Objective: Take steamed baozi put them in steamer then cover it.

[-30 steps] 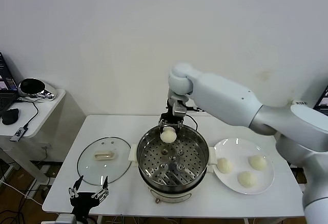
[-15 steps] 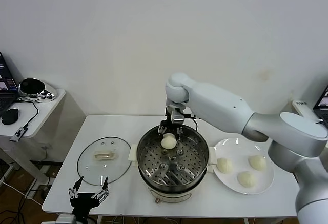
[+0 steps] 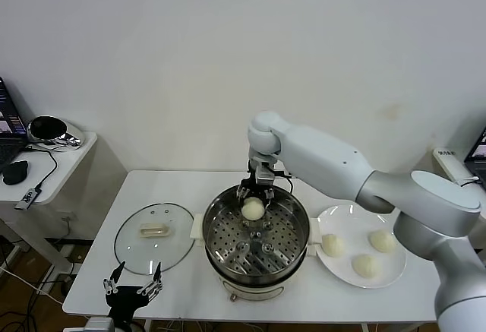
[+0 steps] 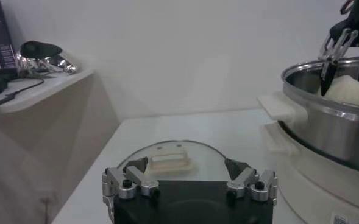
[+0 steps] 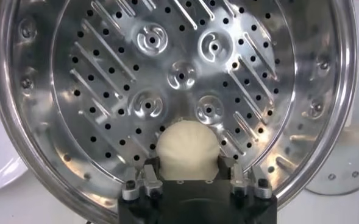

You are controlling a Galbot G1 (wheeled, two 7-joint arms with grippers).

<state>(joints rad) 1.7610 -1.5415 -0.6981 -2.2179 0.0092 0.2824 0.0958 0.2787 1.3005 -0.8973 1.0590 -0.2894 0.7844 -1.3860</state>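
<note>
Head view showed us no readable writing or brand. We saw a white table (image 3: 190, 188) against a plain white wall, a side desk beyond its left edge. Our right gripper (image 3: 255, 193) reached into the steamer (image 3: 256, 235) at the table's middle, fingers apart around one baozi (image 3: 253, 208) on the tray's far side. Three baozi lay on a plate (image 3: 343, 214) near the right edge. The cover (image 3: 155, 236) lay near the left edge. Our left gripper (image 3: 134, 289) hung at the front edge, fingers apart.
</note>
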